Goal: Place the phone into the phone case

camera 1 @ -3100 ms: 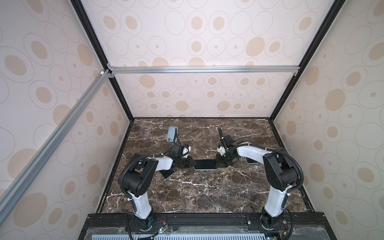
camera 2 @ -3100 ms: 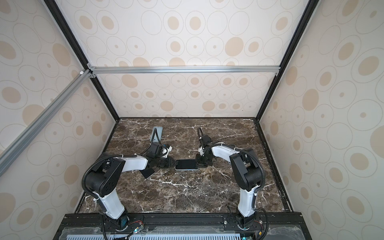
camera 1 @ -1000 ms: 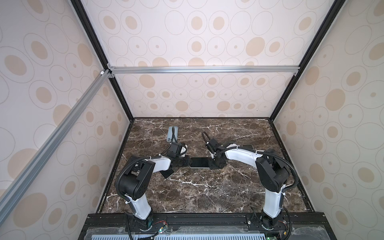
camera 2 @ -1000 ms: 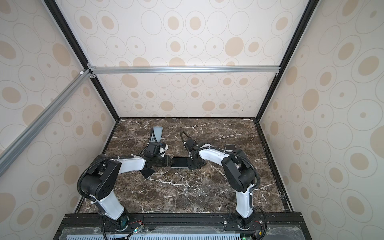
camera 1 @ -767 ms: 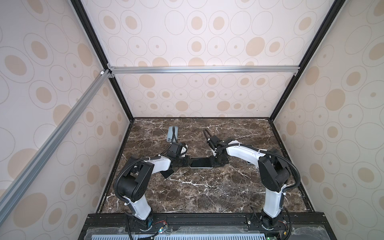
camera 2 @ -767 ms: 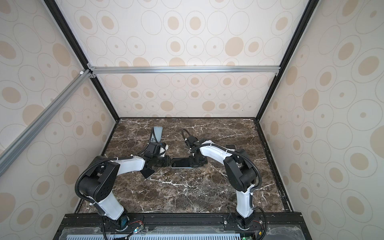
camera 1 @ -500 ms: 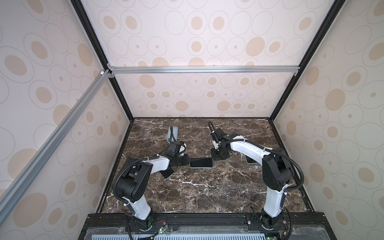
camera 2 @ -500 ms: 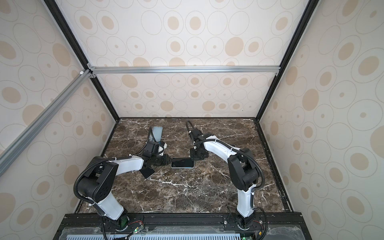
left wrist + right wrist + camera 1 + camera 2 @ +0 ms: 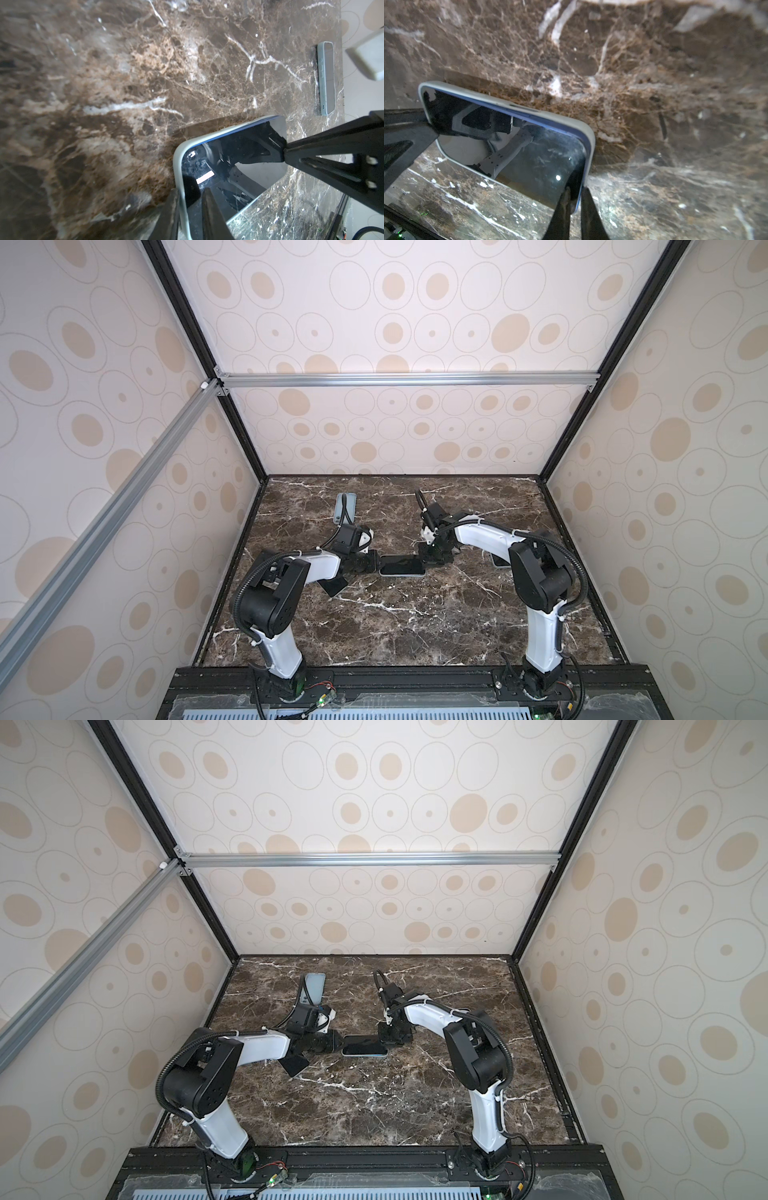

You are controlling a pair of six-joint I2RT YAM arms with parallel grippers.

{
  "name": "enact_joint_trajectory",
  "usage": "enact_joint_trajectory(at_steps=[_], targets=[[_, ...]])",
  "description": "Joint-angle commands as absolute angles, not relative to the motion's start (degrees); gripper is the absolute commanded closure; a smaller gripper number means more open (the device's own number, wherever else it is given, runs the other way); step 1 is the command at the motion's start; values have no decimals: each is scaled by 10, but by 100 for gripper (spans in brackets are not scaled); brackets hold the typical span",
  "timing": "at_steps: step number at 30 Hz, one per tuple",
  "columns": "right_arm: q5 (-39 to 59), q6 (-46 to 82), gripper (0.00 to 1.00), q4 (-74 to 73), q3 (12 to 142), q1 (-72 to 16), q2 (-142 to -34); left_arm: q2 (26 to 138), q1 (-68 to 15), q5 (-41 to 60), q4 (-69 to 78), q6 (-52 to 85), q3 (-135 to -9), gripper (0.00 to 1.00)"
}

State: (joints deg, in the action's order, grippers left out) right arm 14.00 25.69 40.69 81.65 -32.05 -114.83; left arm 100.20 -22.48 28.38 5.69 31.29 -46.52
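Observation:
The phone (image 9: 402, 565) (image 9: 365, 1045), dark screen up, lies crosswise at mid table between both grippers, set in the pale grey phone case (image 9: 178, 158) (image 9: 500, 100). A blue phone edge (image 9: 550, 126) shows along the case's rim. My left gripper (image 9: 376, 563) (image 9: 191, 190) is shut on the case's short left end, one finger over the screen and one under. At the opposite end, my right gripper (image 9: 424, 560) (image 9: 575, 189) is shut on the phone's corner. A shadow lies under the far long edge.
A light-blue phone (image 9: 345, 506) (image 9: 327, 79) lies at the back left of the marble table (image 9: 395, 626). A flat black piece (image 9: 334, 587) sits under the left forearm. Another flat device (image 9: 498, 562) peeks out beneath the right arm. Patterned walls enclose three sides.
The right wrist drew back behind the phone's right end half a second ago and has come back to that end. The phone and the left gripper have hardly moved.

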Motion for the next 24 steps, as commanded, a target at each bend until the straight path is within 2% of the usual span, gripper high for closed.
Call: enact_joint_trajectory(at_steps=[1,17,24], targets=[[142,266,88,407,788,-323,-1164,1011,-222,297,63,316,-471,79],[75,243,89,423,746,-361,-1263,1017,-222,304,65,319,-468,79],[71,244,89,455,785,-365,-1219,1006,-222,295,68,319,-468,79]])
